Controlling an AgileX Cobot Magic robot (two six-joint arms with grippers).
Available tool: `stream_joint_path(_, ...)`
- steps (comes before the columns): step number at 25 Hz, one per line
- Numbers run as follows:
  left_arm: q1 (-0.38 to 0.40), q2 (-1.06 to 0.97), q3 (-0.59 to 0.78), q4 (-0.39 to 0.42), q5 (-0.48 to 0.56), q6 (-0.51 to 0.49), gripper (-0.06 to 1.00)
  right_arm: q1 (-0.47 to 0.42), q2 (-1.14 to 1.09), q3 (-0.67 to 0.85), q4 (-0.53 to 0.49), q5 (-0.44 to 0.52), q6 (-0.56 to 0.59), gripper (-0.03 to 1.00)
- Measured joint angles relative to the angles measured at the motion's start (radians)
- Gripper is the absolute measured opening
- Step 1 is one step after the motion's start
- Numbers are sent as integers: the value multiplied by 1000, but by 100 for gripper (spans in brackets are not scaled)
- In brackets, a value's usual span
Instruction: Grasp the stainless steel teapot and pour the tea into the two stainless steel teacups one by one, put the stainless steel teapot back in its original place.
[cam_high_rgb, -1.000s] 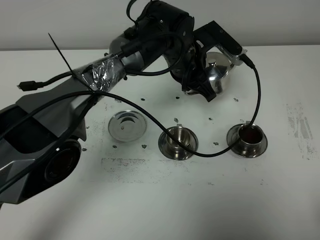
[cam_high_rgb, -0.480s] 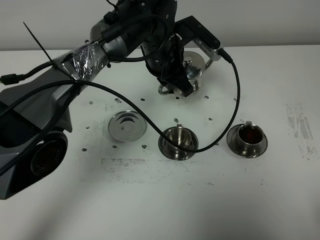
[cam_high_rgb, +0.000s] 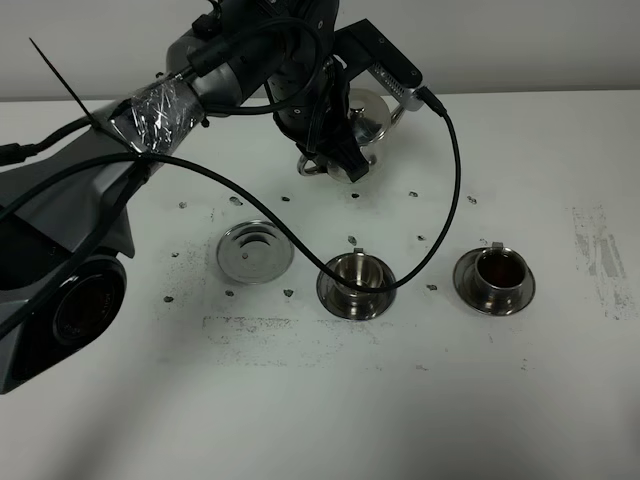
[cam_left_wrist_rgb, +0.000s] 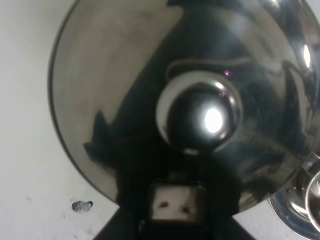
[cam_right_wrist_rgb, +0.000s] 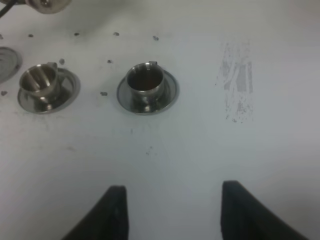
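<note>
Heading back from the pour, by the look of things. Holding the stainless steel teapot (cam_high_rgb: 368, 112) at the far side of the surface (cam_high_rgb: 480, 400), seemingly lifted clear of it, well behind both cups. Gripping it with the left claw (cam_high_rgb: 335, 158), clamped tight on the pot's handle side.

Judging the right-hand teacup (cam_high_rgb: 495, 272) already served, showing dark liquid inside, and the middle teacup (cam_high_rgb: 355, 280) not yet filled. Leaving the bare saucer (cam_high_rgb: 254, 250), the pot's original place, vacant just beside the middle teacup.

Probably calling next for bringing the pot over the bare saucer and lowering it gently, while minding the black cable (cam_high_rgb: 455, 200) looping down to the middle cup's rim.

Reaching the left arm (cam_high_rgb: 160, 105) far forward, bending the wrist down over the lid. Hovering the right claw (cam_right_wrist_rgb: 172, 200) high over the near surface, fingers apart, gripping nothing.
</note>
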Motion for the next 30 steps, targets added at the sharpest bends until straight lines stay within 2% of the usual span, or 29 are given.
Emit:
stream_joint_path(11,54,-115,36,-8,-6,-41,19,0,0,0,0,0,0,41)
stream_joint_path(13,59,-171,139,-8,-50,-40,19,0,0,0,0,0,0,41)
stream_joint_path(20,62,-376,622,27,-368,-21,19,0,0,0,0,0,0,41)
stream_joint_path(23,80,-441,774,38,-474,2,19,0,0,0,0,0,0,41)
stream_joint_path(26,108,-468,856,38,-513,35,19,0,0,0,0,0,0,41)
stream_joint_path(30,134,-468,873,46,-524,100,19,0,0,0,0,0,0,41)
